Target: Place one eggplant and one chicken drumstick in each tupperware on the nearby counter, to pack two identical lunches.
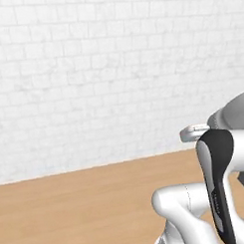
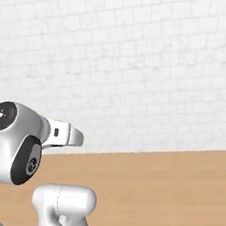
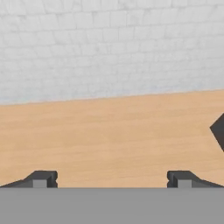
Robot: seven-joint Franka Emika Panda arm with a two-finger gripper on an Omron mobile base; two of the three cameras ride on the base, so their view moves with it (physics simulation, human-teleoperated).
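- Left base view: the wooden floor (image 1: 72, 210) is seen running across the lower part, with a white brick wall (image 1: 92, 70) behind it. The arm (image 1: 218, 190) is seen rising at the lower right, a dark panel on its upper link. A small dark patch is cut off by the right edge just behind the arm; what it is cannot be told.
- Right base view: the same floor (image 2: 166, 193) is shown below the brick wall (image 2: 126, 47). The arm (image 2: 18, 142) is seen at the left, with a round dark joint cap facing the camera. A tiny dark speck is cut off at the lower right edge.
- Hand view: the gripper (image 3: 111, 179) is seen with its two dark fingertips (image 3: 41, 178) spread wide apart, nothing held between them. Bare floor (image 3: 109, 135) lies beyond them, up to the wall (image 3: 109, 43). A dark angular shape (image 3: 218, 130) is cut off at the right edge, seen against the floor; it cannot be identified.
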